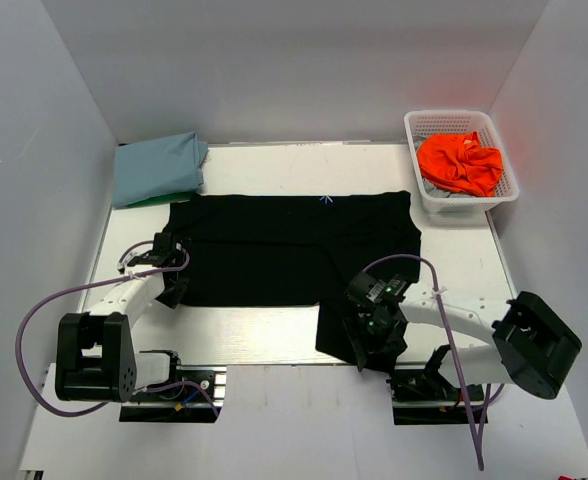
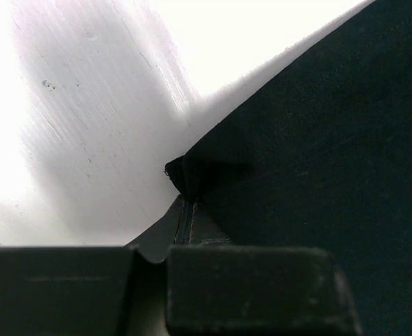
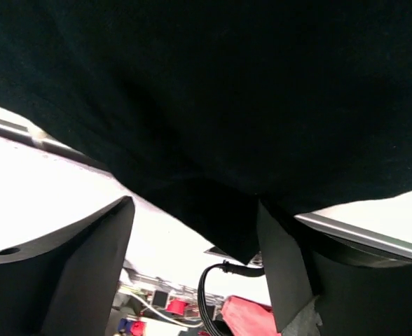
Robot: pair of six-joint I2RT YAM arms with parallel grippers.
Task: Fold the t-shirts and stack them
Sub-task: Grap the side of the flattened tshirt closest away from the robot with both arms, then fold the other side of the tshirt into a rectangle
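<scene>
Left pincer [image 2: 183, 206] clamped shut on black t-shirt [image 1: 274, 245] near-left corner; right pincer [image 3: 192, 210] wide open, cloth sagging between, ungripped. Shirt spread across tabletop [image 1: 264, 335], near-right flap overhanging. Risk: one-sided pull skews fold, drags flap off.

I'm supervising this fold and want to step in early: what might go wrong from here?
1. The left hand pinches only a small corner of the black tee; it may slip free on lifting.
2. The right hand is open around a flap hanging over the near edge of the table; a pull could drag the tee off.
</scene>
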